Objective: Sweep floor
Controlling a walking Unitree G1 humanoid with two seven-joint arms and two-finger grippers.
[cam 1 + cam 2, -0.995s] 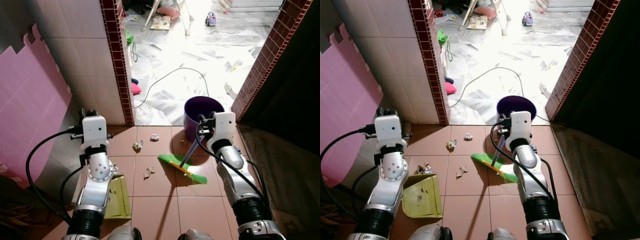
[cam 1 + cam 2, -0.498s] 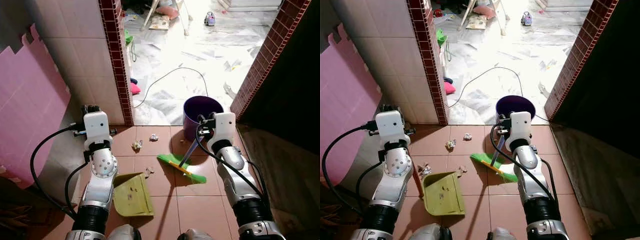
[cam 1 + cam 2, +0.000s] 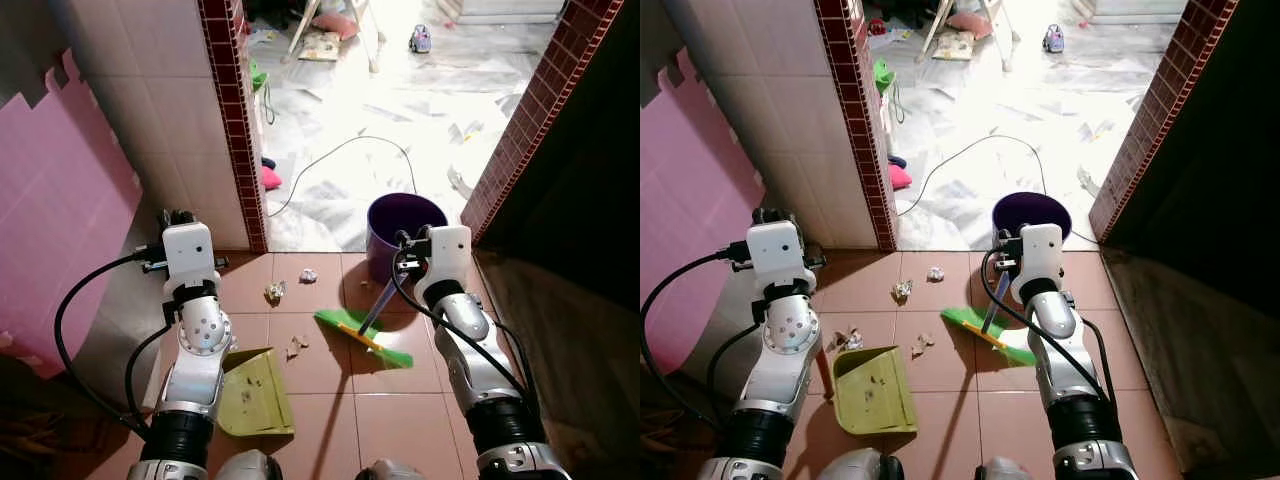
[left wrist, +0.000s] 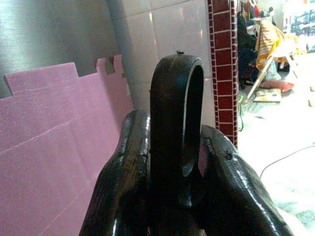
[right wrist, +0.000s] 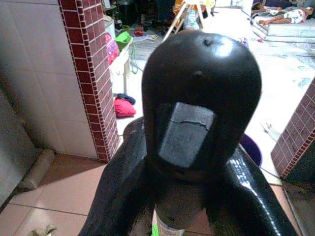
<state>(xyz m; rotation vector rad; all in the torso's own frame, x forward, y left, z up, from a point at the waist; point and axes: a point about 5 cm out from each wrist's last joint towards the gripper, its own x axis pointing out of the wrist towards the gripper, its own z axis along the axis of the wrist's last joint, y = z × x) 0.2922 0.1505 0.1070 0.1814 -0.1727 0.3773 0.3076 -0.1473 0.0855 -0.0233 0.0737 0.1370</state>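
I judge the sweeping about half done. My left gripper [image 4: 174, 162] has its jaws clamped on the looped top of the dustpan handle [image 4: 176, 123], and the yellow-green dustpan [image 3: 873, 388] sits on the terracotta floor [image 3: 950, 410] just in front of my left arm, with a few dark specks already inside it. My right gripper [image 5: 189, 196] has its jaws closed around the rounded end of the broom handle [image 5: 202, 93]; the green broom head [image 3: 990, 335] rests on the tiles to the right of the pan, just in front of the purple bucket [image 3: 1031, 215].

Still loose on the floor, I count four bits of crumpled litter: one [image 3: 935, 273] near the doorway threshold, one [image 3: 902, 289] beside it, one [image 3: 923, 344] just off the pan's upper right corner, and one [image 3: 847, 340] by its upper left corner. One dustpan, one broom, one bucket.

What remains, as I see it, is pulling those four pieces into the pan and then tipping the lot into the bucket.
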